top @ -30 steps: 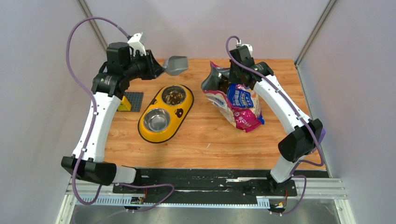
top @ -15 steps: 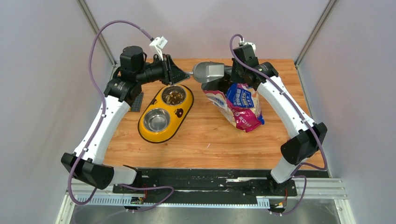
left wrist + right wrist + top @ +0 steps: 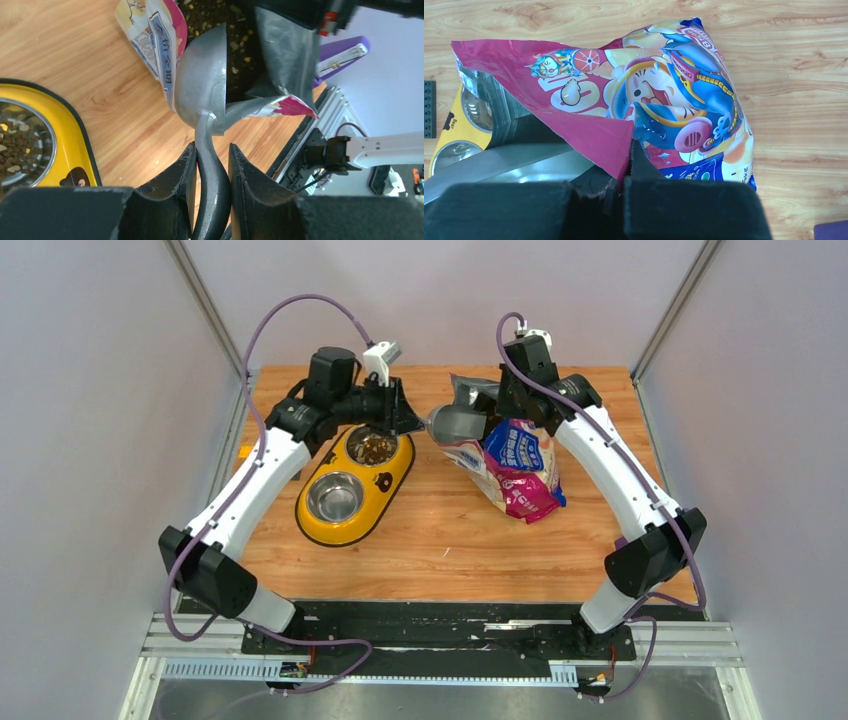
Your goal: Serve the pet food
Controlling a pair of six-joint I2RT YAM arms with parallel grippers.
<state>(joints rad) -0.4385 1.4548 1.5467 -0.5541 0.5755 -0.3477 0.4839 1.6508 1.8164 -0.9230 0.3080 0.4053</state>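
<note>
Since a moment ago the left gripper (image 3: 210,150) has swung right, bringing the scoop (image 3: 202,85) to the mouth of the bag (image 3: 512,468). On the table (image 3: 440,540) the bag lies right of the feeder (image 3: 398,470), its torn top edge pinched by the right gripper (image 3: 622,171). The left gripper is clamped on the scoop's handle. Kibble (image 3: 236,44) shows inside the bag.

"bear" on yellow feeder (image 3: 446,132), bag (image 3: 664,100) lettering unreadable
</note>
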